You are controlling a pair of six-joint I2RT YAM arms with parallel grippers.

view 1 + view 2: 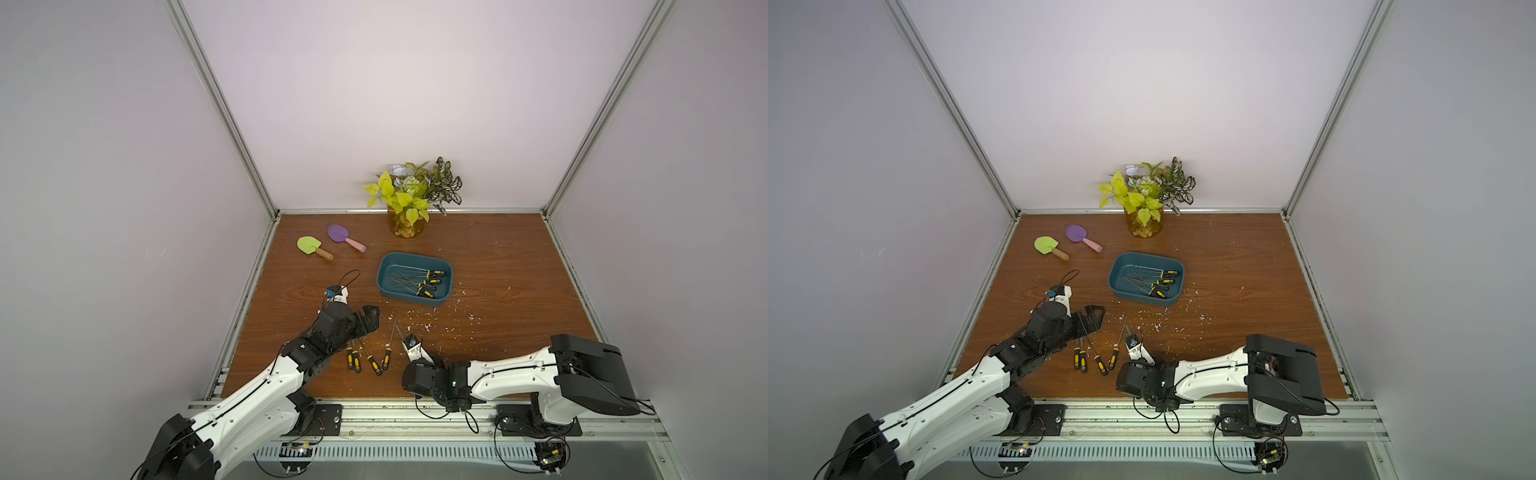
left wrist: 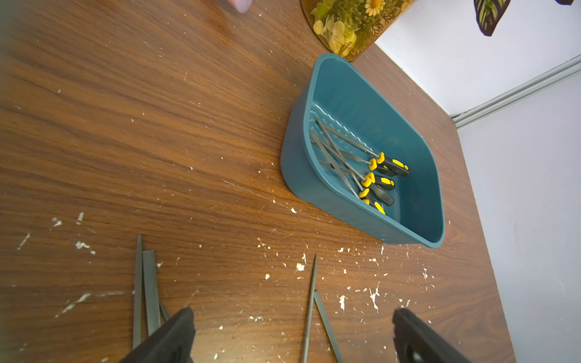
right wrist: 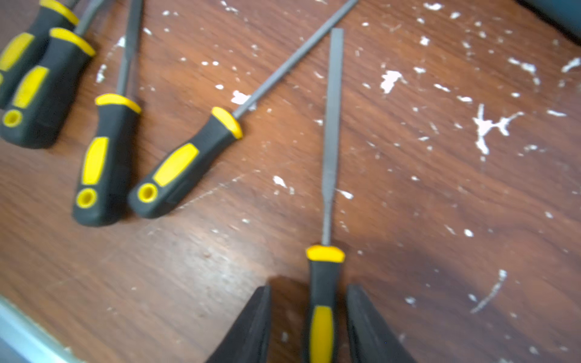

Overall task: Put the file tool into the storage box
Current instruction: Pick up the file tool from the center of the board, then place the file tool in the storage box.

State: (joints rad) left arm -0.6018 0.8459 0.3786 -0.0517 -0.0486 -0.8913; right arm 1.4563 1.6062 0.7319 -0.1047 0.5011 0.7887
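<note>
Right wrist view: the unclenched right hand (image 3: 309, 292) straddles the handle of the file tool (image 3: 328, 176), so grasping seems underway; next, clench, then lift toward the storage box (image 1: 415, 254).

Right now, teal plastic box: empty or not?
Not empty: several black-and-yellow-handled metal files lie inside the shallow teal plastic storage box.

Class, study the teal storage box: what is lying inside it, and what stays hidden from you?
Inside the storage box lie several files with black-and-yellow handles, their shafts crossing. Their overlap hides the exact count and the box floor beneath them.
</note>
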